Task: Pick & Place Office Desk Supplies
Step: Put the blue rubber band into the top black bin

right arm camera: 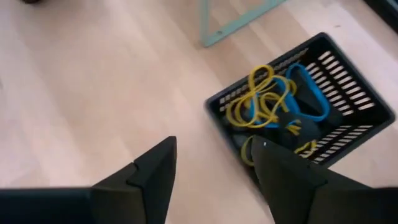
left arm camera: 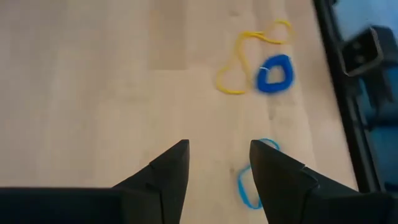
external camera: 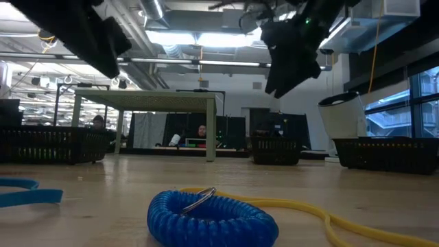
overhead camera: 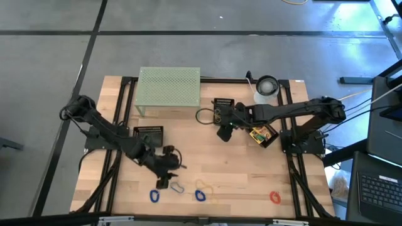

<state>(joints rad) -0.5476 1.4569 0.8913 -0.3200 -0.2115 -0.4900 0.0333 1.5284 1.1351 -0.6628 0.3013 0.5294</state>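
Observation:
Loose supplies lie flat on the wooden table near its front edge. They are a light-blue loop clip (left arm camera: 247,186), a dark-blue coiled loop (left arm camera: 274,74), a thin yellow band (left arm camera: 239,62), a second blue coil (overhead camera: 154,196) and a red coil (overhead camera: 275,197). My left gripper (left arm camera: 217,149) hangs open above the table, and the light-blue loop (overhead camera: 178,187) lies just beside one fingertip. My right gripper (right arm camera: 211,143) is open over bare wood beside a black basket (right arm camera: 348,81). The basket holds yellow bands (right arm camera: 261,99) and a blue loop (right arm camera: 308,93).
The pale-green mesh stand (overhead camera: 169,88) is at the back, with a white bin (overhead camera: 267,86) to its right. A second black basket (overhead camera: 149,133) sits at the left. A third (overhead camera: 262,135) at the right holds a yellow box. Bare wood lies between the arms.

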